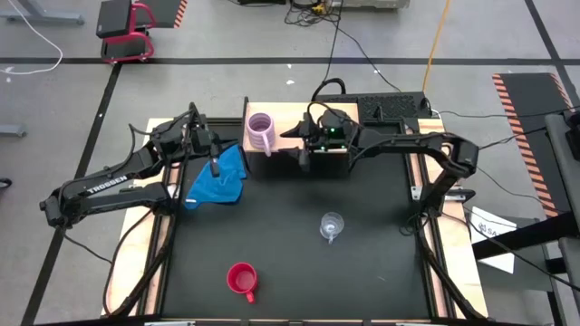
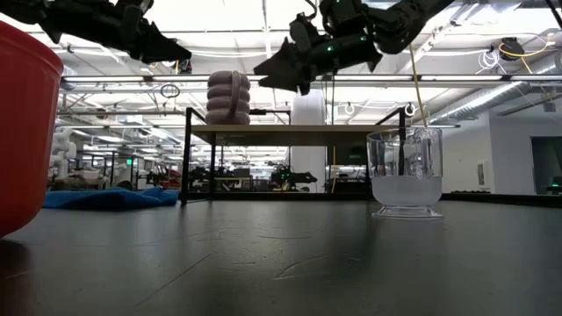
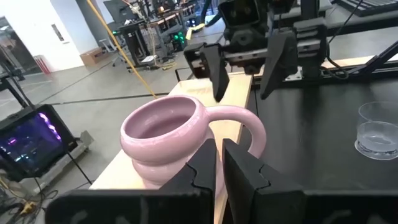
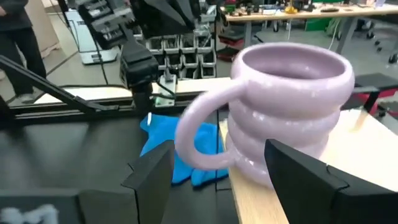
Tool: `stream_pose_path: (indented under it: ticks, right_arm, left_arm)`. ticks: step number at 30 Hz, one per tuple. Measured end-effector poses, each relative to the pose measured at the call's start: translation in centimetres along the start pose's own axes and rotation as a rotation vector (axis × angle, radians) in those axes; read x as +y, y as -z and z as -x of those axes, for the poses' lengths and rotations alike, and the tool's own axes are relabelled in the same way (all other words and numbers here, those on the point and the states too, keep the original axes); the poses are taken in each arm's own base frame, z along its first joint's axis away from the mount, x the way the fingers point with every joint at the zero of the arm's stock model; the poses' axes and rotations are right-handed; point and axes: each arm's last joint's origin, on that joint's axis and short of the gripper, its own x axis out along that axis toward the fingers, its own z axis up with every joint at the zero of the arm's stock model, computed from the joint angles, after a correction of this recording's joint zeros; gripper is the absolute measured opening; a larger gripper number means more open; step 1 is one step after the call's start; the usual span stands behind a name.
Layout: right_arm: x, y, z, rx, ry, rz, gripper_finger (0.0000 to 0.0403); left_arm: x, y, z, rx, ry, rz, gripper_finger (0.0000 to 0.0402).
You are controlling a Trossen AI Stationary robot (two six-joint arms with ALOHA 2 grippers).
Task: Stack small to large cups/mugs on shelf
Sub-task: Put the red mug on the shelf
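On the shelf (image 1: pixel 272 161) the lilac mug (image 1: pixel 260 132) stands placed, so the empty, wide-open right gripper (image 1: pixel 292 143) should back straight off, clear of its handle.

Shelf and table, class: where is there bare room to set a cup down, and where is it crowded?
Free: the black table between the shelf, the blue cloth and the glass cup; also the corner right of the red mug. Crowded: the shelf, with the lilac mug on its left end, the open right pincer beside it and the left pincer close by.
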Motion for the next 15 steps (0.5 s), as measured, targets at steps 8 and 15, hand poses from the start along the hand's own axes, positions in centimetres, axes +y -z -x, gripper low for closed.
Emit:
stream_pose_path:
  ticks: [8,15]
  right_arm:
    - [1.6,-2.5,2.4,-0.023,-0.024,0.095,0.0242]
    - [2.4,-3.4,4.6,0.036,-0.032,0.092,0.0241]
  left_arm:
    - [0.0,-0.1,0.0,-0.007,-0.003,-0.002,0.0031]
    - [0.0,-0.1,0.0,-0.005,-0.003,-0.001,0.0031]
